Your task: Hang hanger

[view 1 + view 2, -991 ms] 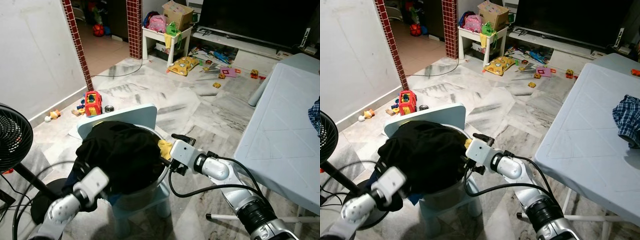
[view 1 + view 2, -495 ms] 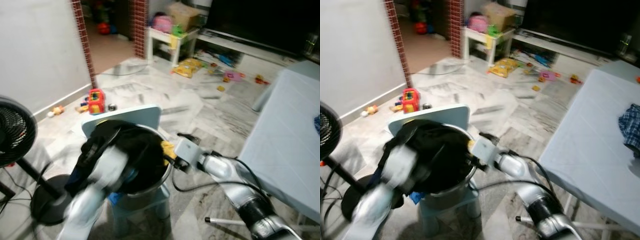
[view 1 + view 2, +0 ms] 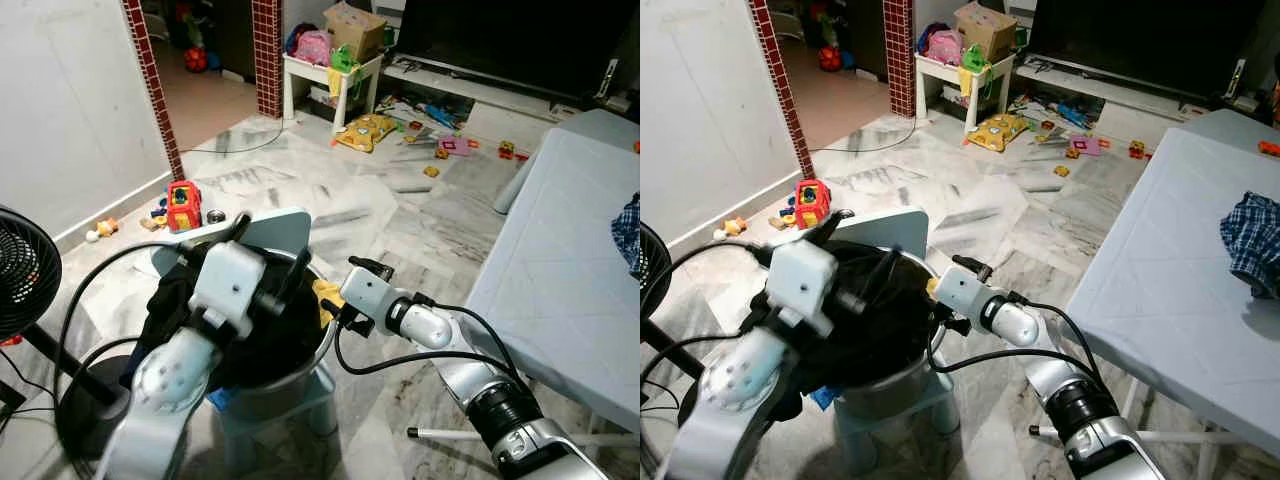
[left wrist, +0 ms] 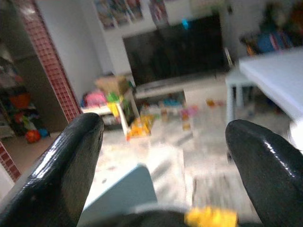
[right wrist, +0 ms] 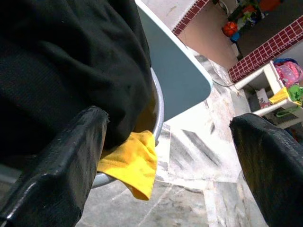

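A black garment (image 3: 285, 325) is heaped in a metal basin (image 3: 285, 385) that stands on a small light-blue chair (image 3: 287, 230). A yellow cloth (image 3: 325, 293) hangs over the basin's rim. My left gripper (image 3: 268, 245) is raised over the garment, open, with nothing between its fingers (image 4: 66, 161). My right gripper (image 3: 338, 292) is beside the rim, at the yellow cloth (image 5: 130, 163), also open and holding nothing. The black garment (image 5: 61, 71) lies close in front of it. I see no hanger.
A black fan (image 3: 22, 270) stands on my left. A pale blue table (image 3: 570, 260) with a checked cloth (image 3: 1252, 235) on it is on my right. Toys, among them a red toy (image 3: 184, 205), litter the marble floor ahead. A brick pillar (image 3: 268, 55) stands further back.
My left arm has swung up from low beside the basin to above the black garment. The right gripper has stayed at the rim. The camera shook in between.
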Robot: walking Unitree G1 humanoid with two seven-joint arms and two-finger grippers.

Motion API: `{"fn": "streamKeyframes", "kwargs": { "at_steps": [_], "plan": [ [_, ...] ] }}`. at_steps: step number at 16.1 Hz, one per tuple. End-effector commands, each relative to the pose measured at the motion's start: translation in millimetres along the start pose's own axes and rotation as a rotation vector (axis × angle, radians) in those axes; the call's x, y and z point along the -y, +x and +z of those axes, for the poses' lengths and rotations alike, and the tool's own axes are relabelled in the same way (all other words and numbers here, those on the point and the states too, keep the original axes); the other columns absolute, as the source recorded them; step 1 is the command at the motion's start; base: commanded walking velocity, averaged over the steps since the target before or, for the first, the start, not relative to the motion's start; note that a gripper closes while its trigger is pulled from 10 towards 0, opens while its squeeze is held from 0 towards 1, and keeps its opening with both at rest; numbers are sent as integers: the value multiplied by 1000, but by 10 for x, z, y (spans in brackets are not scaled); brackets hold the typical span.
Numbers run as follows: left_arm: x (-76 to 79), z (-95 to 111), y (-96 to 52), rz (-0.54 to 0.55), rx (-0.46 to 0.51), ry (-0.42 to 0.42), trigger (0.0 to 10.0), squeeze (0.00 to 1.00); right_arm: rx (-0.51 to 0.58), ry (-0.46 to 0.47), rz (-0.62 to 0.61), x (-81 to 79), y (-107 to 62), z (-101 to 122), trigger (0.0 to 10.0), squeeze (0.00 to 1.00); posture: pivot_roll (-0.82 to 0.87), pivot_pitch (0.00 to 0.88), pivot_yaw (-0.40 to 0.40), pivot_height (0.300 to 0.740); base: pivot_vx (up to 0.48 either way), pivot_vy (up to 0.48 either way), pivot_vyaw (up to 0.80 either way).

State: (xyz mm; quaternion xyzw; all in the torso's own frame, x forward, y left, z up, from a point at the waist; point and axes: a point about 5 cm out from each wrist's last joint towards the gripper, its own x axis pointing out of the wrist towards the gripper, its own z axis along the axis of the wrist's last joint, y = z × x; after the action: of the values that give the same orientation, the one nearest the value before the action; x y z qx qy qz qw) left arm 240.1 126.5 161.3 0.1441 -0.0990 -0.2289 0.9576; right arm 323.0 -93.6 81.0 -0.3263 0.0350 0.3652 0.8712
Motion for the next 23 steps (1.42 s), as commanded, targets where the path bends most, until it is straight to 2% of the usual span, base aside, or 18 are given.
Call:
{"fn": "streamKeyframes", "kwargs": {
  "at_steps": [1,2,5,6,8,11,18,23],
  "plan": [
    [-16,-29,-64,-31,-31,13,10000,0,-18,1,-19,52,-23,-34,10000,0,-16,0,-43,740,0,0,0],
    [-80,-140,-170,-50,-82,41,10000,0,-40,17,-48,84,-38,-75,10000,0,-18,0,-42,740,0,0,0],
    [-115,-182,-235,-22,-125,46,10000,0,-46,92,-130,195,-56,-96,10000,0,-19,0,-46,740,0,0,0],
    [-97,-209,-241,58,-150,9,10000,0,-37,207,-221,314,-108,-119,10000,0,-26,0,-49,740,0,0,0],
    [-29,-247,-268,105,-169,-51,10000,0,-36,304,-275,397,-192,-182,10000,0,-31,0,-52,740,0,0,0],
    [-47,-276,-265,115,-175,-75,10000,0,-59,306,-282,394,-228,-243,10000,0,-29,0,-53,740,0,0,0],
    [-28,-326,-235,116,-188,-118,10000,0,-58,337,-302,412,-225,-229,10000,0,-36,0,-46,740,0,0,0],
    [-36,-360,-240,109,-196,-122,10000,0,-58,336,-298,406,-199,-205,10000,0,-35,0,-41,740,0,344,0]
  ]
}}
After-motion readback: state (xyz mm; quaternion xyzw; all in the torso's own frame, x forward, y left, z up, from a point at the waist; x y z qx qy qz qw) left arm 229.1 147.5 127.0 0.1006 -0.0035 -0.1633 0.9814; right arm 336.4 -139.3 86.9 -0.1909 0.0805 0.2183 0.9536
